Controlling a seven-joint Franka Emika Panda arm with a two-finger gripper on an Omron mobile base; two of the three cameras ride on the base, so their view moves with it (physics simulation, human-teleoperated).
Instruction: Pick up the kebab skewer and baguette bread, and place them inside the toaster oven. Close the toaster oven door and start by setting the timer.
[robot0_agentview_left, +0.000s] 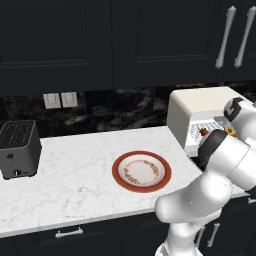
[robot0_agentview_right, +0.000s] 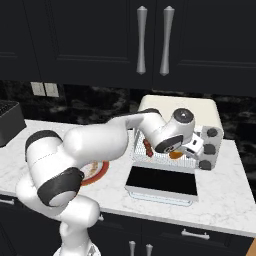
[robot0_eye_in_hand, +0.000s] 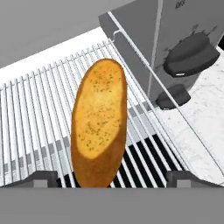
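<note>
Now at the release stage: baguette bread (robot0_eye_in_hand: 99, 120) lies on the wire rack (robot0_eye_in_hand: 39, 113) inside the toaster oven (robot0_agentview_right: 175, 107), long axis running front to back roughly along the bars. From the hand view the near end of the loaf reaches down to the front edge of the rack, over the dark glass of the toaster oven door (robot0_agentview_right: 161, 181), which lies folded down flat on the counter (robot0_agentview_left: 75, 180).

Left to right in the left base view: slot toaster (robot0_agentview_left: 19, 148), then the plate (robot0_agentview_left: 141, 170) with nothing on it, then the oven at far right. Kebab skewer (robot0_agentview_right: 148, 147) sits on the left part of the rack, apart from the loaf.

To finish this step well, I judge the hand should back straight out, level, without dragging the loaf forward; the loaf's near end may need to sit deeper so the door can swing up freely. Grey knobs (robot0_eye_in_hand: 190, 54) stand just right of the rack.

Gripper (robot0_eye_in_hand: 111, 177): jaws spread wide, one tip either side of the loaf's near end, neither visibly pressing it. Holding nothing.
</note>
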